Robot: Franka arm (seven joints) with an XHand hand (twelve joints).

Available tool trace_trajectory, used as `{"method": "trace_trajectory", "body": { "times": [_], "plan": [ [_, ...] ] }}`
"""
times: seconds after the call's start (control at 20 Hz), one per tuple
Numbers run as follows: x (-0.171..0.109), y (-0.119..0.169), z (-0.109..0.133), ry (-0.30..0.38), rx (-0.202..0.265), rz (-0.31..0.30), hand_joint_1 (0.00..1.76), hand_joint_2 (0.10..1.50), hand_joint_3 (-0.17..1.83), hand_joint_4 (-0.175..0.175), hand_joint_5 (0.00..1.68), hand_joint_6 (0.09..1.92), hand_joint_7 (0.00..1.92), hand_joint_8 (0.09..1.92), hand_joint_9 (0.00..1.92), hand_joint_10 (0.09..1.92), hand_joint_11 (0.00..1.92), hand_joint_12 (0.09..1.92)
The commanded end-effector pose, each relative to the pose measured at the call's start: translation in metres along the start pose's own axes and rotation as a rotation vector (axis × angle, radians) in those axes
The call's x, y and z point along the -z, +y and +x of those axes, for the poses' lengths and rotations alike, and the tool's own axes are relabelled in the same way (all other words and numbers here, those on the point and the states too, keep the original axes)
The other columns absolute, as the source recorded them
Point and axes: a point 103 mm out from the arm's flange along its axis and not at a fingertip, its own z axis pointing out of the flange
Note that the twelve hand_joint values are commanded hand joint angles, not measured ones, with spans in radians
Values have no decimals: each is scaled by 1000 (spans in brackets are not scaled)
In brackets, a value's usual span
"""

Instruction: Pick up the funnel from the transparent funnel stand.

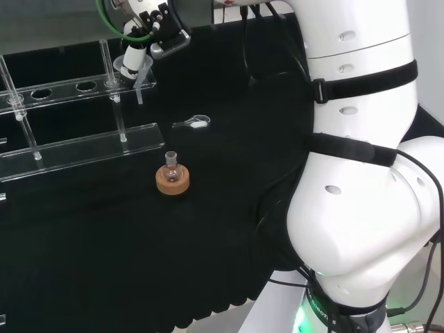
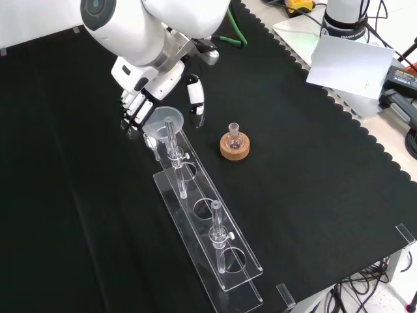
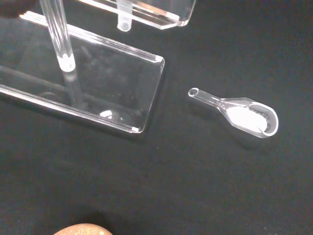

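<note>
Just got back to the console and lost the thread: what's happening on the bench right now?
The hand is at the end of the clear funnel stand, its fingers around the funnel, which sits in the stand's end hole. The front view does not settle whether the fingers are closed on it or whether it has been lifted. Beside the stand, a small flask rests on a cork ring. A clear scoop holding white powder lies on the cloth by the stand's base.

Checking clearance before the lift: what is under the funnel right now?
The funnel sits in an end hole of the transparent funnel stand, its stem hanging through toward the stand's clear base plate. The hand partly hides the funnel's far rim.
</note>
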Motion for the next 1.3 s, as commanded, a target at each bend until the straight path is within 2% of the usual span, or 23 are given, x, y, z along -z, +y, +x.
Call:
{"method": "trace_trajectory", "body": {
  "times": [0.05, 0.55, 0.9, 1.1, 1.3],
  "plan": [
    [-4, 4, -6, 5, 3, 12, 614, 644, 297, 43, 184, 87, 0, 462, 148, 917, 271, 1509],
    [2, 4, -2, -2, 11, 38, 605, 649, 306, 39, 189, 87, 0, 506, 185, 910, 285, 1500],
    [3, 4, 5, -19, 1, 28, 601, 646, 317, 36, 194, 87, 0, 552, 205, 896, 308, 1491],
    [4, 7, 1, -35, -2, 0, 601, 646, 340, 22, 253, 87, 64, 650, 298, 845, 379, 1443],
    [6, 5, 3, -81, -41, -83, 648, 668, 389, -13, 495, 87, 332, 698, 549, 688, 528, 1350]
  ]
}}
